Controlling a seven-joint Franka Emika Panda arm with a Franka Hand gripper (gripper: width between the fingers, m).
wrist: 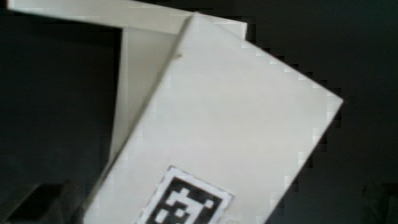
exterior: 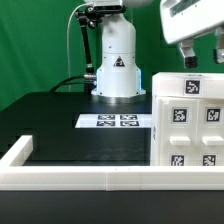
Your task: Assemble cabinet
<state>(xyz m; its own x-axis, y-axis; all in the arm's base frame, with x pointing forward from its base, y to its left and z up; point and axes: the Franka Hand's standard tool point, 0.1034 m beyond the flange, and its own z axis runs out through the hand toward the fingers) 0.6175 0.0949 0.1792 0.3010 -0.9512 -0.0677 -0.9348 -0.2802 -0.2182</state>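
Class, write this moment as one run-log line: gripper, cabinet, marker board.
gripper: above cabinet, jaws open | cabinet: on table, exterior view's right, tags showing | marker board: flat by robot base

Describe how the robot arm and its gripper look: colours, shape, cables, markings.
The white robot arm base is a rounded column bearing a black triangular warning mark; black cables loop beside it. The white blocky gripper has dark fingers below.
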